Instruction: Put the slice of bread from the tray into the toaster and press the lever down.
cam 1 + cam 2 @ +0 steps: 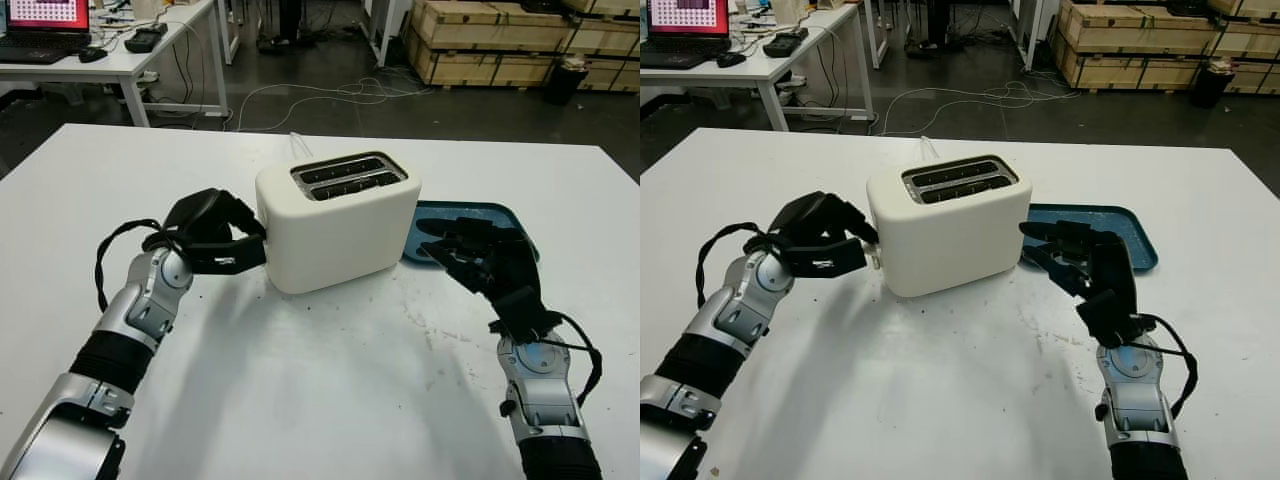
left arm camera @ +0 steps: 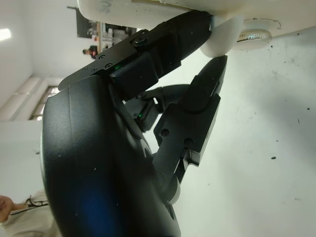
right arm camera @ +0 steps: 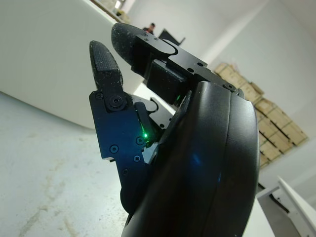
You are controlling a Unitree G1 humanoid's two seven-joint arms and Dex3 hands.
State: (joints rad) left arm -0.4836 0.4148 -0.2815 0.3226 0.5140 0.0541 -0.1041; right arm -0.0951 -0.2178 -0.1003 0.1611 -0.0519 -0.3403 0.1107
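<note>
White and broad, the table (image 1: 330, 380) fills most of the head views, with a grey workshop floor behind it, a desk (image 1: 120, 60) carrying a laptop (image 1: 45, 25) at the far left and stacked wooden crates (image 1: 520, 40) at the far right. On the middle of the table stands the cream toaster (image 1: 335, 225), upright, its two slots facing up; whether a slice sits inside them cannot be told from these angles. Just to the right of the toaster, partly behind the right hand, lies the blue tray (image 1: 1110, 222); the part of it that shows is bare. The left hand (image 1: 215, 240) is at the toaster's left end, and in the left wrist view its black fingers (image 2: 195, 34) are curled onto the small white lever (image 2: 224, 39) there, one fingertip above it and another just below, next to a round dial (image 2: 256, 37). The right hand (image 1: 1080, 255) hovers over the table just beside the toaster's right end, in front of the tray, open and holding nothing, its fingers pointing toward the toaster without touching it.
</note>
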